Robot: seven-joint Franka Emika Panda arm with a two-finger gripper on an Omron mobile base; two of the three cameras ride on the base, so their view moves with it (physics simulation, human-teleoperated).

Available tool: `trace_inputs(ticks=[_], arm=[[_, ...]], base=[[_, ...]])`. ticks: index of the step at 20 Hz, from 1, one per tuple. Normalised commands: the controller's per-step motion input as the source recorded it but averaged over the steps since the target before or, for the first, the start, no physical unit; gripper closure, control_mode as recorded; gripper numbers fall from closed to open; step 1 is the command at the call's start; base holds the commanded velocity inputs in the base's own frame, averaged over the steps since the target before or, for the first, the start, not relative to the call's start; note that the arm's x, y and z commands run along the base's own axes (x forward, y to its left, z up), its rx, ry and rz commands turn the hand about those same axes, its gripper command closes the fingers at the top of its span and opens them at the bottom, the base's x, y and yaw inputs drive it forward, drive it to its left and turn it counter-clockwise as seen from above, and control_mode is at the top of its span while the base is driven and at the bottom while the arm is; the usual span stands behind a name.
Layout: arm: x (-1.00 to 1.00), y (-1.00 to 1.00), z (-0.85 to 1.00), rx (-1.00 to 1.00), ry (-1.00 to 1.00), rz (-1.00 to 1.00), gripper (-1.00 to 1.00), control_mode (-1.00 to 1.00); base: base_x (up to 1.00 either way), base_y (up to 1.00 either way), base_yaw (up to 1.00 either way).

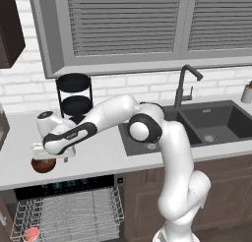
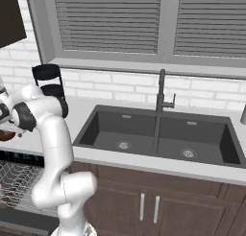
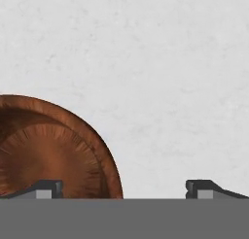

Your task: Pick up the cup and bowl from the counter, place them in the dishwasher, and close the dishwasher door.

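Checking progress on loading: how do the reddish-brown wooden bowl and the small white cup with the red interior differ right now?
The reddish-brown wooden bowl sits on the light grey countertop, under the open gripper; the white cup with the red interior already lies in the silver wire dishwasher rack. The bowl is brown throughout; the cup is white outside, red inside. Both are small and round.

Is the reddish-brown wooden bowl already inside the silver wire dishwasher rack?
No, the bowl sits on the light grey counter.
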Motion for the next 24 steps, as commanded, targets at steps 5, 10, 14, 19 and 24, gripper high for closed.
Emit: trace_inputs(ticks=[5,10,14,19,24], arm=[[0.0,0.1,-0.11,0.0,0.01,0.0,-1.0,-1.0],[0.03,0.15,-0.13,0.0,0.03,0.01,-1.0,-1.0],[0.04,0.12,-0.12,0.0,0.03,0.02,1.0,-1.0],[0.02,0.12,-0.02,0.0,0.04,0.02,1.0,-1.0],[-0.5,0.04,0.0,0.0,0.01,0.02,1.0,-1.0]], base=[[0.0,0.0,0.0],[0.0,0.0,0.0],[0.0,0.0,0.0],[0.0,0.0,0.0],[0.0,0.0,0.0]])
